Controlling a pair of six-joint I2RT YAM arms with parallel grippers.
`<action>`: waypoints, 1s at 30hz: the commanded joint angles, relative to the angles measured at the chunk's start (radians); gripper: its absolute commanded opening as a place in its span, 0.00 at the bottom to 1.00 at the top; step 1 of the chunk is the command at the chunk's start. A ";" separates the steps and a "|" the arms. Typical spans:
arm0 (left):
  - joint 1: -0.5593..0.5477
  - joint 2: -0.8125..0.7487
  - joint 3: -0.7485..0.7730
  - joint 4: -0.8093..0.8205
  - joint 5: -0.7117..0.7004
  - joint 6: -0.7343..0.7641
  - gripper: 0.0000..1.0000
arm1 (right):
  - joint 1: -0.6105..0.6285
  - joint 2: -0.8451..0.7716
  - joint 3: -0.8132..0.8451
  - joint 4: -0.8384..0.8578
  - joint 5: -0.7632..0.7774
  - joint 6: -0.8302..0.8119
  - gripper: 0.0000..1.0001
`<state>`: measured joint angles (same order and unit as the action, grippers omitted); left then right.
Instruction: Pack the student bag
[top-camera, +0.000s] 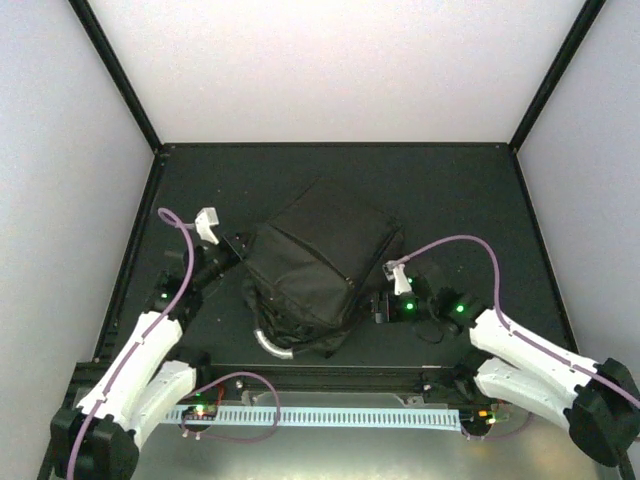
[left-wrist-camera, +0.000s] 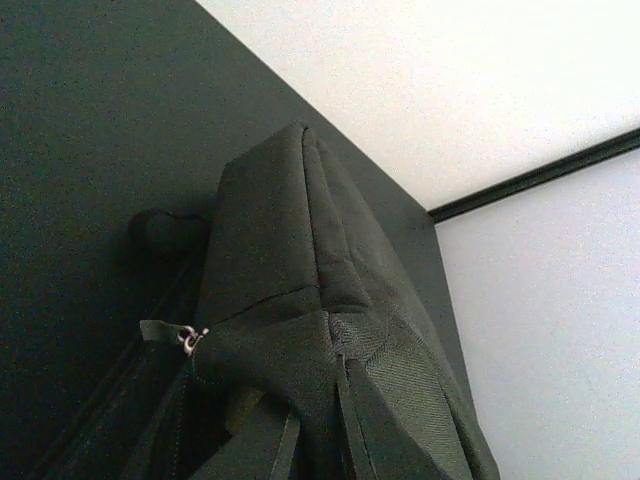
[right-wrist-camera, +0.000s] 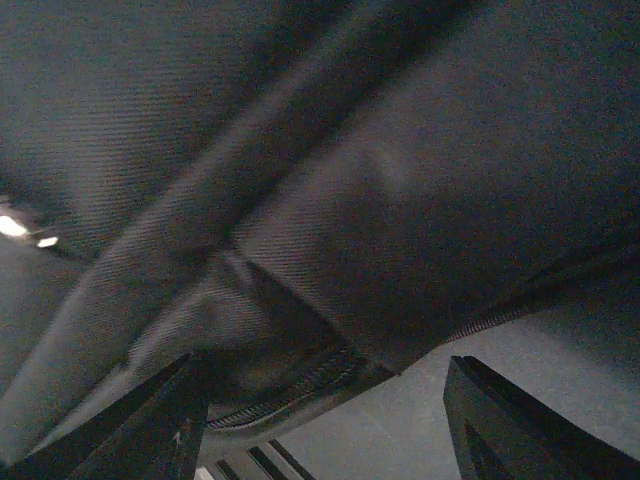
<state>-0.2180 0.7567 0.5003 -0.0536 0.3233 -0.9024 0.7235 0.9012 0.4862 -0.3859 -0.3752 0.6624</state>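
Top external view: student bag (top-camera: 315, 265) lies between the hands; right hand (top-camera: 378, 305), fingers spread and empty, faces its side; left hand (top-camera: 233, 245), grip cannot be told.

White arm shells (top-camera: 140, 360), black joints (top-camera: 600, 415), lilac cables (top-camera: 470, 240), dark right tool (right-wrist-camera: 322, 380)

1. A robot test cell in a lab: plain white wall panels (top-camera: 340, 70) close off the top, left and right of the overhead view.
2. Black frame posts (top-camera: 115, 75) run along the panel joints at upper left and upper right.
3. A black table (top-camera: 440, 190) fills the centre.
4. A white left arm (top-camera: 140, 360) and right arm (top-camera: 530, 350) are mounted at the bottom edge, with purple cables (top-camera: 465, 238) and a slotted cable strip (top-camera: 340, 415).
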 joint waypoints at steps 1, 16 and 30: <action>0.001 0.031 0.061 0.056 0.049 -0.016 0.07 | -0.002 0.016 -0.101 0.291 0.004 0.187 0.66; -0.127 0.127 0.066 -0.018 0.197 0.008 0.13 | -0.313 0.512 0.350 0.247 -0.024 -0.098 0.64; -0.493 0.227 0.175 -0.102 0.089 0.083 0.50 | -0.312 0.243 0.453 -0.134 0.353 -0.369 0.78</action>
<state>-0.6827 0.9424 0.5579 -0.0910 0.4080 -0.9142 0.3840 1.2098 0.8944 -0.4282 -0.1059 0.3901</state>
